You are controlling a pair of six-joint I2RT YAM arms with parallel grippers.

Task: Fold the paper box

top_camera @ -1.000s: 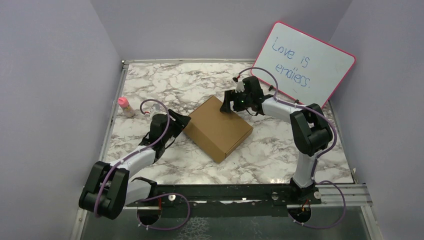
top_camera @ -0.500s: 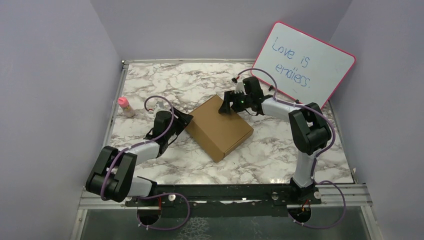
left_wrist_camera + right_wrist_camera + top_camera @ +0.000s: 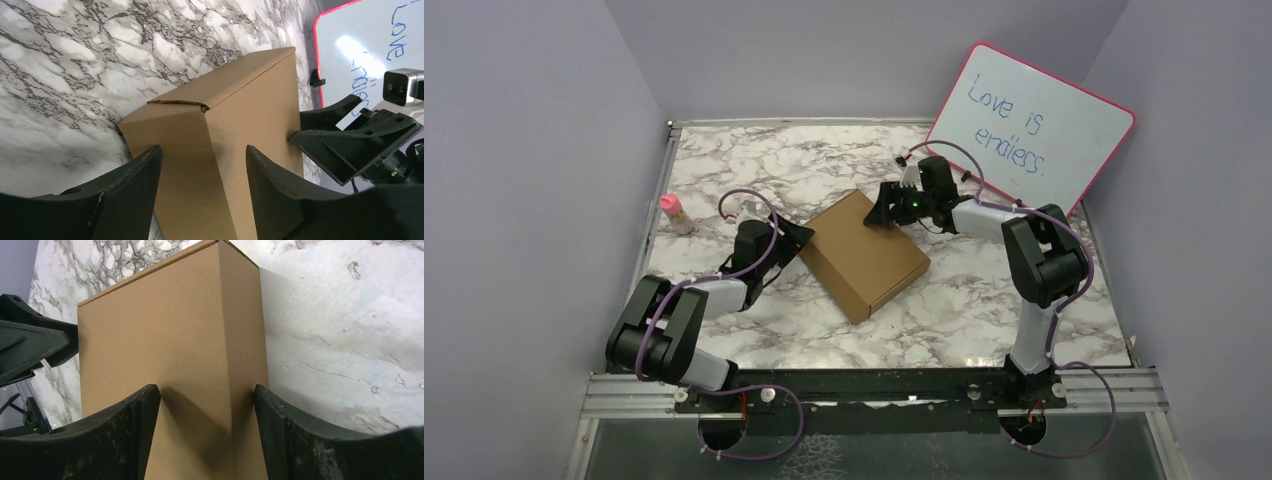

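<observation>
Right fingers (image 3: 127,440) astride paper box (image 3: 170,340) corner

The paper box (image 3: 865,255) lies on the table (image 3: 804,165); a bottle (image 3: 676,215) stands left of it, the whiteboard (image 3: 1064,120) behind-right, apparently leaning.

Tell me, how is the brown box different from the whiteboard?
The paper box is plain brown cardboard; the whiteboard is white with a pink frame and blue writing. The paper box lies flat on the marble table; the whiteboard stands propped up, tilted, at the back. Both are rectangles.
</observation>
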